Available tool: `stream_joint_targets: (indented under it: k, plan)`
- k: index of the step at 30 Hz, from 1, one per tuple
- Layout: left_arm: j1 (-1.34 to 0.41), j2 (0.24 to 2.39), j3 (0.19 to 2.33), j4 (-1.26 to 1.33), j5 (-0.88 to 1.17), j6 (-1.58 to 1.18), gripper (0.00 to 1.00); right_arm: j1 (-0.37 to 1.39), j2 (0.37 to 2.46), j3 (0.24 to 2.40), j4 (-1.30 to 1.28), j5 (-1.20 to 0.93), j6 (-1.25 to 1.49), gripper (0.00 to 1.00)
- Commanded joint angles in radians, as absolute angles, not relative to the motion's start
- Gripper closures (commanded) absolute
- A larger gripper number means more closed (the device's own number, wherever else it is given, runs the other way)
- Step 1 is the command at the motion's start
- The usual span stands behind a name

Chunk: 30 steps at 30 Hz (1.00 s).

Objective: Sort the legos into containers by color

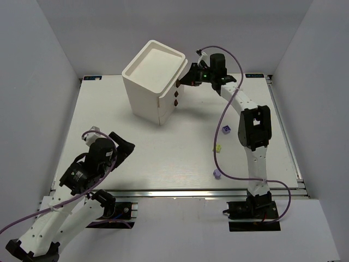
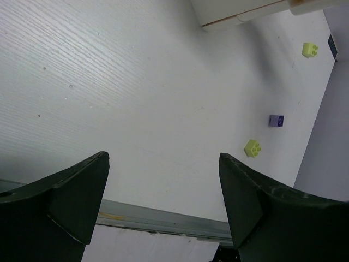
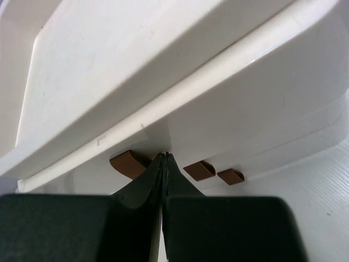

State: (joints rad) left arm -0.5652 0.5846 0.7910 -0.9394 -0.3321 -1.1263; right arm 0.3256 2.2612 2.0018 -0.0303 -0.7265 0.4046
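Observation:
The white cabinet (image 1: pixel 144 93) stands at the back of the table, its top drawer slightly open, the two lower ones shut, brown knobs (image 1: pixel 176 94) facing right. My right gripper (image 1: pixel 184 81) is shut, tips against the cabinet front just beside the top knob (image 3: pixel 128 162), with nothing seen between the fingers (image 3: pixel 165 155). Two lower knobs (image 3: pixel 199 170) show to the right. Loose legos lie by the right arm: a purple one (image 1: pixel 226 129), a yellow-green one (image 1: pixel 218 148), another purple one (image 1: pixel 217 173). My left gripper (image 1: pixel 122 147) is open and empty over the near left table (image 2: pixel 163 180). Dark green bricks are not seen.
The left wrist view shows two yellow-green bricks (image 2: pixel 252 148) (image 2: pixel 310 49), a purple brick (image 2: pixel 276 120) and the cabinet's bottom edge (image 2: pixel 229 13). A metal rail (image 1: pixel 180 192) runs along the table's near edge. White walls enclose the table on three sides.

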Motion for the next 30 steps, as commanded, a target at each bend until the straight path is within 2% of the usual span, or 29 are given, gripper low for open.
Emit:
stream_joint_targets:
  k: [1,8,13,18,25,26,28,29,30]
  plan:
    - [-0.569,0.587,0.775,-0.919,-0.324,-1.127,0.09,0.337,2.289,2.069,0.1,-0.758,0.466,1.0]
    - [-0.569,0.604,0.761,-0.902,-0.308,-1.131,0.09,0.341,2.315,2.057,0.21,-0.799,0.546,1.0]
    - [-0.569,0.623,0.758,-0.893,-0.304,-1.126,0.08,0.339,2.312,2.025,0.255,-0.837,0.551,0.93]
    - [-0.569,0.621,0.746,-0.881,-0.301,-1.131,0.08,0.311,2.258,1.932,0.196,-0.864,0.391,0.73]
    - [-0.569,0.624,0.736,-0.879,-0.298,-1.131,0.08,0.284,2.224,1.781,0.187,-0.887,0.258,0.55]
    - [-0.569,0.629,0.738,-0.879,-0.298,-1.128,0.08,0.284,2.227,1.792,0.178,-0.893,0.247,0.46]
    - [-0.569,0.643,0.745,-0.879,-0.298,-1.123,0.08,0.285,2.249,1.804,0.163,-0.911,0.201,0.4]
    - [-0.569,0.652,0.749,-0.879,-0.298,-1.121,0.08,0.288,2.256,1.813,0.164,-0.919,0.187,0.31]
    - [-0.569,0.658,0.752,-0.879,-0.298,-1.12,0.08,0.291,2.263,1.818,0.167,-0.919,0.177,0.28]
